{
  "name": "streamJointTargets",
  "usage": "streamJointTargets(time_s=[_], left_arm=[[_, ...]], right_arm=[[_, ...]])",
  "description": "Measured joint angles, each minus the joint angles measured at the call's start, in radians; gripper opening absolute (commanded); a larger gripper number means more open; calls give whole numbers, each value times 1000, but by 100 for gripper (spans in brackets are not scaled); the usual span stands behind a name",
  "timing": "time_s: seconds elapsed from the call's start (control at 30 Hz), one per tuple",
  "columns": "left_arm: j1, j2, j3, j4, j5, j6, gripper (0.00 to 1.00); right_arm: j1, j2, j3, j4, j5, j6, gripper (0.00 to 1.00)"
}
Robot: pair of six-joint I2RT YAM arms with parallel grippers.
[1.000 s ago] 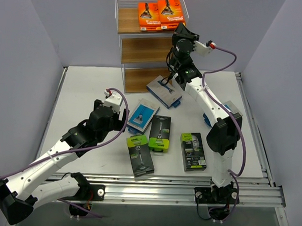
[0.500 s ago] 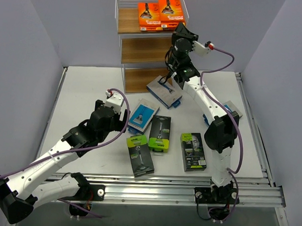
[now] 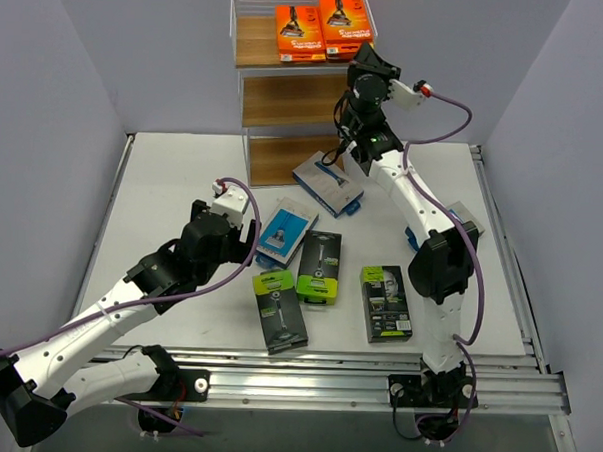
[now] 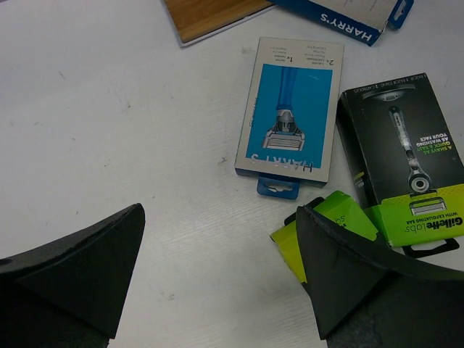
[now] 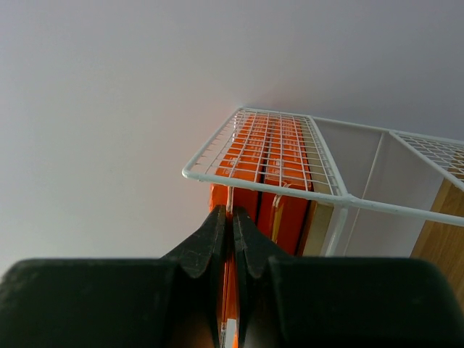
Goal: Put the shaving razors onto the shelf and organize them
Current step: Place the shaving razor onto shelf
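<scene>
At the table's (image 3: 173, 180) far edge: shelf (image 3: 287, 100), two orange packs (image 3: 320, 29) already on the top tier's right half. Mid-table, not shelved yet: one blue-white pack (image 3: 284, 232), three black-green packs (image 3: 320, 267) toward the near edge, plus a blue pack (image 3: 328, 185) right by the shelf's foot. Left gripper (image 4: 220, 210) spread wide, hovering just beside the blue-white pack. Right gripper (image 5: 230, 212) pressed together up near the shelf; not pinching that blue pack's edge. Looks like light, stiff, slick cardboard lying flat, so probably best pinched across a short edge, maybe tipped up first.
</scene>
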Motion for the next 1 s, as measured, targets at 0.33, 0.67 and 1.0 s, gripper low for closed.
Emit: streamJointTargets(time_s=[0.33, 0.67, 1.0], left_arm=[[0, 0, 0, 0, 0, 0, 94], [0, 1, 0, 0, 0, 0, 94], [0, 1, 0, 0, 0, 0, 94]], right_arm=[[-13, 33, 29, 8, -25, 4, 0], [-13, 48, 45, 24, -26, 4, 0], [-13, 50, 45, 39, -26, -1, 17]])
